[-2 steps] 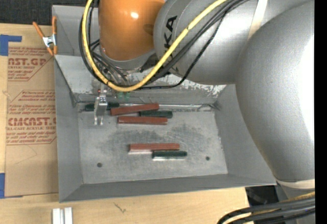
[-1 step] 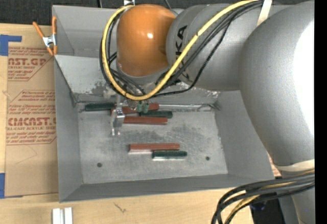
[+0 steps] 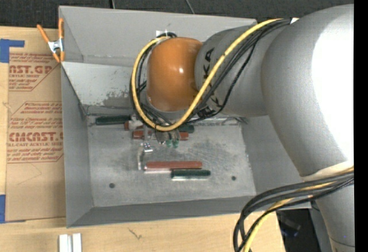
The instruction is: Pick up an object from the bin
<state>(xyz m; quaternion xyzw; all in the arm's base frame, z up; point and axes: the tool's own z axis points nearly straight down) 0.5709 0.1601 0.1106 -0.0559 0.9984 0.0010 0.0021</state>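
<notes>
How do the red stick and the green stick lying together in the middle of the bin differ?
Colour: the red stick is reddish brown, the green stick dark green. Length: the red stick looks longer than the green stick. Place: the red stick's left end lies by the gripper, while the green stick sits further right, apart from it. Both are thin, lie flat and run side by side.

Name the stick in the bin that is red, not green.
The red-brown stick mid-floor, beside the gripper; the near green stick lies alongside it, the far green stick by the back wall.
</notes>
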